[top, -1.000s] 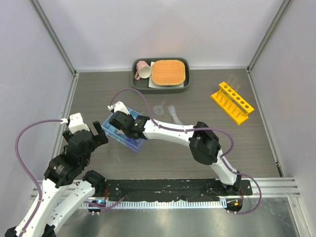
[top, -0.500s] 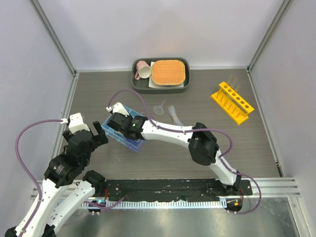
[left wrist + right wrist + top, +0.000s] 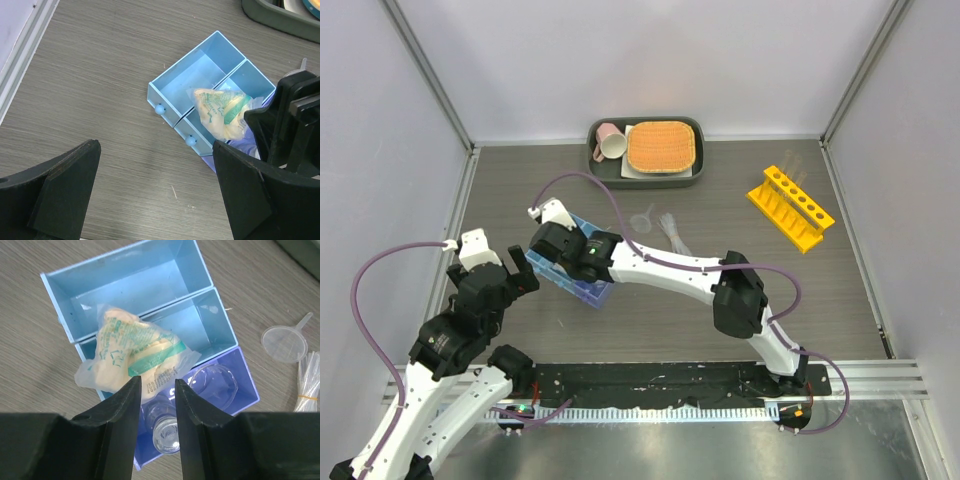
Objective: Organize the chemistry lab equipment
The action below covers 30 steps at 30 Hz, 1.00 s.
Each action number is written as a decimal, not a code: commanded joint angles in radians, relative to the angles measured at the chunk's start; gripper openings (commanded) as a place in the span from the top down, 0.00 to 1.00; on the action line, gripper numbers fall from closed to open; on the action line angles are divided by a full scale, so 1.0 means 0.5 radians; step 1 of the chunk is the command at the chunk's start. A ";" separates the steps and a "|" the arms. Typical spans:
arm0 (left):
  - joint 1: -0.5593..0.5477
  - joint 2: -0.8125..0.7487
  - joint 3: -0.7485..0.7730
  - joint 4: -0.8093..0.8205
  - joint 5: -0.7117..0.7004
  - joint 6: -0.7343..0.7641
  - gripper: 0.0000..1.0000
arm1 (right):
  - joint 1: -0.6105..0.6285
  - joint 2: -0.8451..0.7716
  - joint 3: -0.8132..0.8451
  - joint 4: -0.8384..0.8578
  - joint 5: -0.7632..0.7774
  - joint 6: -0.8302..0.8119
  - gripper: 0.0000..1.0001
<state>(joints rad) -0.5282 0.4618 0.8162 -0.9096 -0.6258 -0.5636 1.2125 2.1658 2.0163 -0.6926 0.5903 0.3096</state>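
The blue three-compartment tray (image 3: 125, 280) lies on the table. A clear packet of yellowish material (image 3: 135, 352) rests across its middle compartment. Two small clear beakers (image 3: 167, 432) (image 3: 216, 385) lie in the darker end compartment. My right gripper (image 3: 157, 382) hovers just above the packet's edge and one beaker, open by a narrow gap with nothing clamped. In the top view its head (image 3: 560, 245) covers most of the tray (image 3: 585, 291). My left gripper (image 3: 155, 150) stands wide open over bare table left of the tray (image 3: 200, 65), holding nothing.
A clear funnel (image 3: 642, 218) and a bundle of pipettes (image 3: 672, 230) lie right of the tray. The yellow tube rack (image 3: 790, 207) stands at the far right. A pink mug (image 3: 611, 142) and an orange mat (image 3: 661, 146) sit on a dark tray at the back.
My right gripper's head has shifted a little to the left over the blue tray. The left arm has not moved.
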 commanded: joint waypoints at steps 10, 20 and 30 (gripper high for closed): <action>-0.002 0.009 0.024 0.083 0.003 0.032 0.00 | -0.017 0.111 0.428 0.143 -0.030 0.056 0.57; -0.002 0.003 0.024 0.080 0.000 0.032 0.00 | -0.057 0.206 0.401 0.164 -0.104 0.111 0.57; -0.002 0.003 0.021 0.080 -0.003 0.032 0.00 | -0.075 0.175 0.140 0.195 -0.134 0.160 0.57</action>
<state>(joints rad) -0.5282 0.4618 0.8162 -0.9096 -0.6243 -0.5636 1.1774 2.2868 2.1349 -0.6281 0.5259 0.3634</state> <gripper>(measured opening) 0.996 0.427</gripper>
